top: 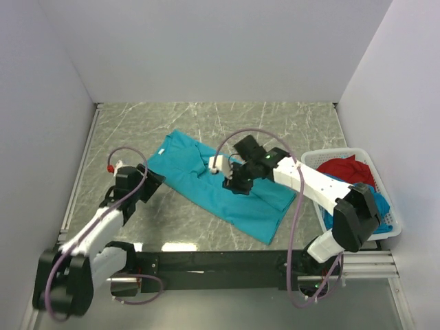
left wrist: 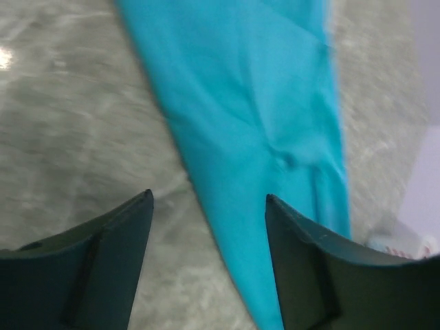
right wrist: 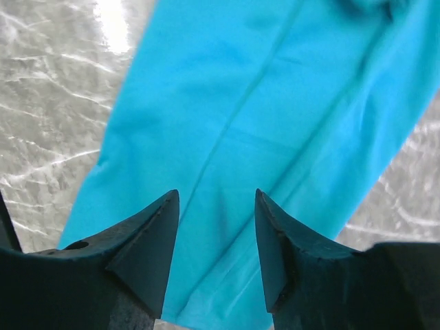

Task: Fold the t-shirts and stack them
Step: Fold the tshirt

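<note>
At the nine o'clock side of the grey marbled table (top: 137,127), the left gripper (top: 152,184) is hovering just beside the near edge of the teal cotton short-sleeved t-shirt (top: 206,182), its two dark fingers spread apart and holding nothing, as the left wrist view shows. The teal shirt is lying across the table's middle as a long band running from ten o'clock down toward five o'clock, seemingly folded lengthwise already but not yet folded crosswise. Above its centre the right gripper (top: 237,180) is hanging with its fingers likewise parted and empty, the cloth showing between them in the right wrist view. At three o'clock the white slatted plastic basket (top: 323,157) is holding a crumpled red t-shirt (top: 347,168) and a bright blue t-shirt (top: 383,220), both waiting unfolded. Counting up: three shirts, one basket, two arms. By this reckoning the task is sitting early on, with one shirt partly folded, two untouched, and no stack begun.
</note>
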{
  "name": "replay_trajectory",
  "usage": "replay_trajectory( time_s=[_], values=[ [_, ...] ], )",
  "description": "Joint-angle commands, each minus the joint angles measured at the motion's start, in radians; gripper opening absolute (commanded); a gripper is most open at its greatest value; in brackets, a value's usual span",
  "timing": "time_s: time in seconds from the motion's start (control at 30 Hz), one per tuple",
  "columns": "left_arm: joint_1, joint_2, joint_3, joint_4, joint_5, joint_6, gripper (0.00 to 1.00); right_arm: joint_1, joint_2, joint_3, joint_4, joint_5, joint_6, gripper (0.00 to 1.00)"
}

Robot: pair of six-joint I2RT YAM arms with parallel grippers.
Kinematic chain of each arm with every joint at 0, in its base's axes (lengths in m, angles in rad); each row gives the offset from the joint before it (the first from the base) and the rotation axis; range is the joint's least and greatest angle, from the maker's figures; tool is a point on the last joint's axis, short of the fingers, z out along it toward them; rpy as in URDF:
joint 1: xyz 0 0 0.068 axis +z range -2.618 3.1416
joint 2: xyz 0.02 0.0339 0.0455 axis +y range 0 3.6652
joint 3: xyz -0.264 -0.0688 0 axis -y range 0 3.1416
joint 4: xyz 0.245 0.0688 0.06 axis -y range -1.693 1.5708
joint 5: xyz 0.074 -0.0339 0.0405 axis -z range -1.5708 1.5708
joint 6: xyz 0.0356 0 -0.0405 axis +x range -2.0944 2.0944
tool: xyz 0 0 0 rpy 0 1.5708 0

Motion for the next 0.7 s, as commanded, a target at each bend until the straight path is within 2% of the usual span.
replay_trajectory(
  time_s=[0.0,0.07,0.23,0.3,0.33,0.43,0.53,0.63,0.67],
  values=[
    [0.059,0.176,0.07,0.108,-0.015,-0.007,0.66,-0.112,-0.028,-0.004,-0.082,-0.162,0.041,0.56],
    [0.082,0.312,0.109,0.131,0.009,0.021,0.57,-0.161,-0.046,-0.023,-0.061,-0.173,0.041,0.56],
    [0.099,0.507,0.238,0.107,-0.027,0.078,0.51,-0.233,-0.141,-0.067,-0.024,-0.205,0.051,0.56],
    [0.102,0.582,0.279,0.093,-0.056,0.086,0.44,-0.269,-0.172,-0.081,-0.021,-0.246,0.059,0.56],
    [0.103,0.607,0.299,0.085,-0.062,0.093,0.31,-0.28,-0.18,-0.086,-0.02,-0.257,0.059,0.56],
    [0.117,0.714,0.383,0.059,-0.043,0.136,0.05,-0.306,-0.207,-0.089,-0.016,-0.285,0.064,0.56],
    [0.137,0.84,0.492,0.045,-0.038,0.211,0.0,-0.318,-0.229,-0.089,-0.015,-0.3,0.067,0.56],
    [0.154,0.985,0.684,-0.047,-0.038,0.285,0.0,-0.324,-0.241,-0.098,-0.007,-0.302,0.067,0.56],
    [0.158,1.025,0.806,-0.071,-0.011,0.299,0.0,-0.324,-0.241,-0.1,-0.009,-0.299,0.064,0.56]
  ],
)
